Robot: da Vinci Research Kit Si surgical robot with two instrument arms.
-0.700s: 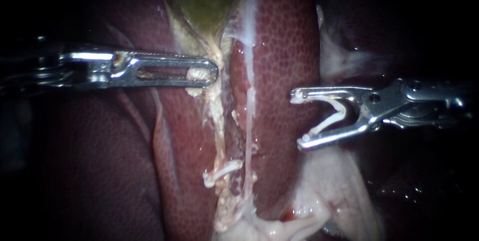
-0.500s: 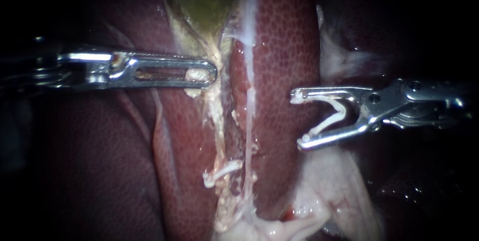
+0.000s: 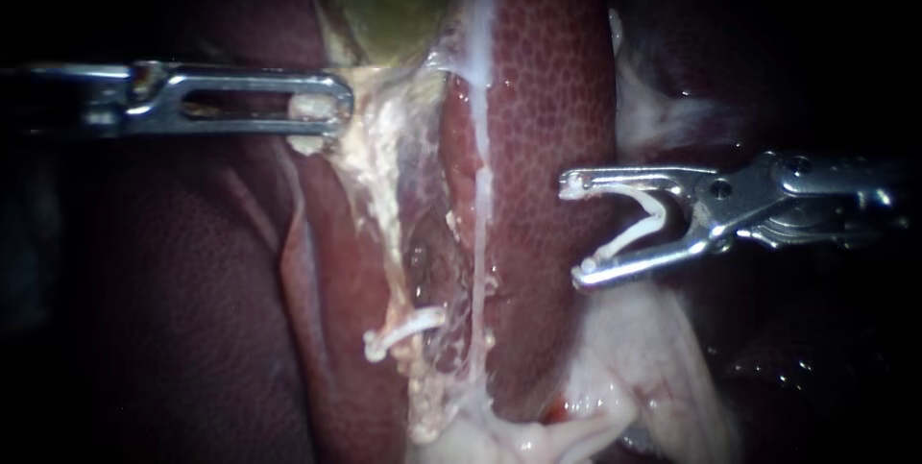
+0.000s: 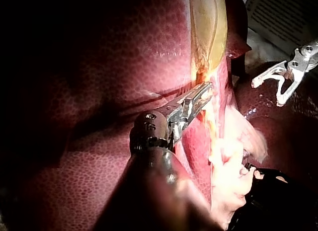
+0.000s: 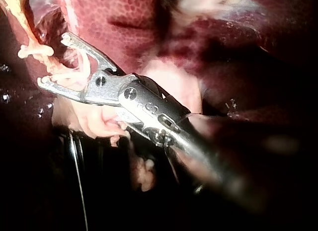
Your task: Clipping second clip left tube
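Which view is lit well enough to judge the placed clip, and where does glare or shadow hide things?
Endoscope view: centre lit, placed clip plain, left instrument dark toward the edge. Left wrist view: glare washes out the pale tissue. Right wrist view: right instrument and loaded clip lit, shaft in shadow.

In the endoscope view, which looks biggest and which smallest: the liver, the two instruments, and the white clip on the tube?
1. Liver, by far the largest.
2. Left instrument and right instrument: they look about alike, so I won't rank them.
3. White clip on the tube, the smallest.
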